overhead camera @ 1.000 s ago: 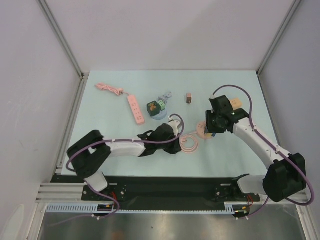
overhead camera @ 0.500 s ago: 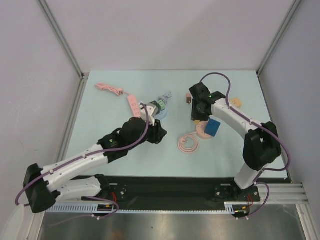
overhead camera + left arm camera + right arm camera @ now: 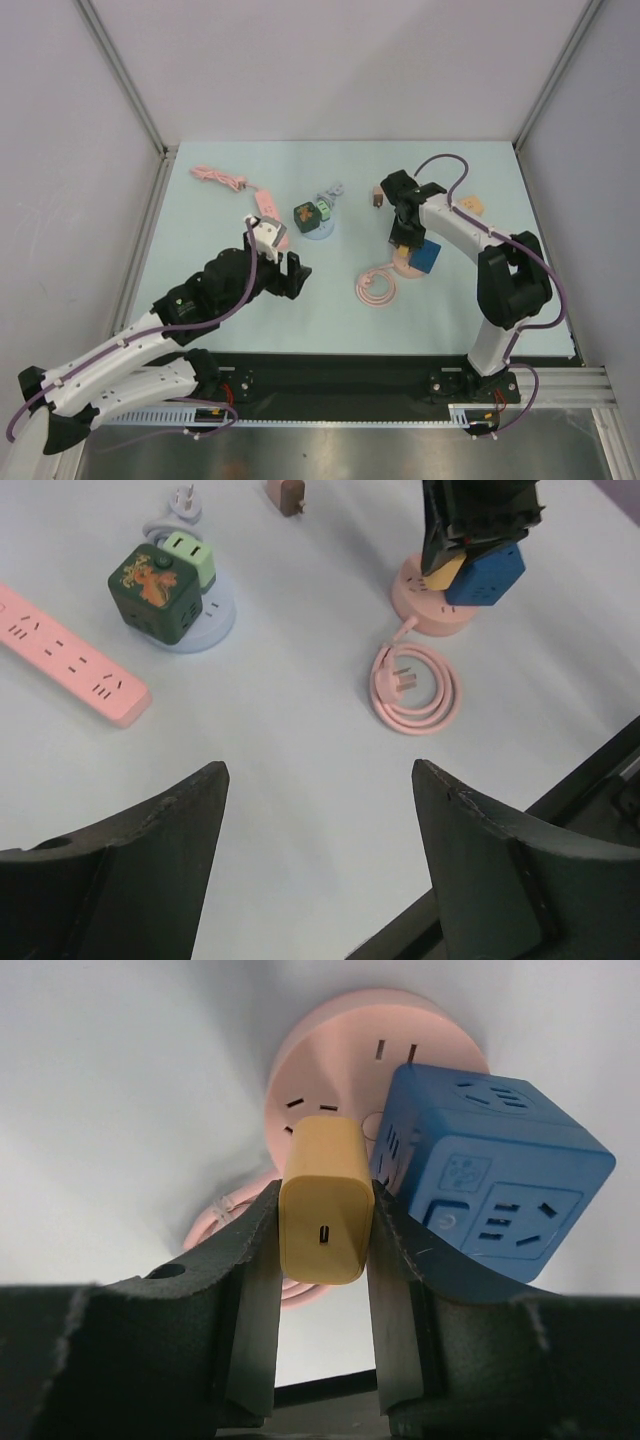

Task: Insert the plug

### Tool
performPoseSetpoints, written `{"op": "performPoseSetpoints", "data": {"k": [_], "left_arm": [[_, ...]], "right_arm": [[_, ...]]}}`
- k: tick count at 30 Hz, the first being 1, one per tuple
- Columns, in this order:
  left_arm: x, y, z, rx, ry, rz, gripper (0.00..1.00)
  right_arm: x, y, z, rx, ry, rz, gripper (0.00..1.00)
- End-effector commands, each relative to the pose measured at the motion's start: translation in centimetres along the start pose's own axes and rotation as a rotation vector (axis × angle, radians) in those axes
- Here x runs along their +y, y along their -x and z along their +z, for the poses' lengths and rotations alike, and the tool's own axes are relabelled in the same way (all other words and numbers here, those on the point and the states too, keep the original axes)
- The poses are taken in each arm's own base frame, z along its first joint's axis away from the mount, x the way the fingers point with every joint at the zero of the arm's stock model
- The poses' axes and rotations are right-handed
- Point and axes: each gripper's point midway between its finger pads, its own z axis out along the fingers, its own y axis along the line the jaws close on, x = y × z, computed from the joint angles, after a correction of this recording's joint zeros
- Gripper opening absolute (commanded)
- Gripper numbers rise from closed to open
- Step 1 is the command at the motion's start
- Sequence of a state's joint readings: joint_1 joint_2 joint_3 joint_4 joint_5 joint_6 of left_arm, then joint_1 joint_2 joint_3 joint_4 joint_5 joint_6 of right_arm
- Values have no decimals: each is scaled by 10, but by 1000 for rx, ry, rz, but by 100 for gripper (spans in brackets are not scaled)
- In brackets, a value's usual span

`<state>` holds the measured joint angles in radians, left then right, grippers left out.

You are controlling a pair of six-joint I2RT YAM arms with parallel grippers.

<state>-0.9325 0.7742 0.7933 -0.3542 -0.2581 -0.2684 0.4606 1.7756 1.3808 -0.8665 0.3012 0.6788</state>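
Observation:
My right gripper is shut on a yellow plug, gripping its two sides. The plug hangs just above the round pink socket base, beside the blue cube adapter that sits on that base. Whether its prongs touch the base is hidden. From above, the right gripper stands over the pink base and blue cube. My left gripper is open and empty over bare table, left of centre.
The pink base's cable lies coiled in front of it. A pink power strip and a green cube adapter on a pale blue disc sit at mid-left. A small brown adapter lies behind the right gripper.
My left arm has pulled back to the left, away from the coiled cable, and its gripper has opened. The right arm has shifted with the yellow plug over the pink base.

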Motion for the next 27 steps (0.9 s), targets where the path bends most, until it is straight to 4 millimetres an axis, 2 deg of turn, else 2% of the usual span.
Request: {"op": "performPoseSetpoints", "data": {"k": [1,5,9,19,27], "left_arm": [[10,-13,-2,27,26,46,80],[7,-11,-4,22,8,53,80],[7,-10,-5,17,5,61,81],[-1,-16,-3,44,-42,68,82],[-6,-16,-4,44,-76,74,82]], "right_arm": [[-17,3,-11,-27,-29,50,0],[-28,-3,-12,-2,-62,31,0],[-31,-2,-15,-14,-61,42,0],[-31,0,-3,-4,-83,116,0],[-24,-11,10,23,-100,136,0]]}}
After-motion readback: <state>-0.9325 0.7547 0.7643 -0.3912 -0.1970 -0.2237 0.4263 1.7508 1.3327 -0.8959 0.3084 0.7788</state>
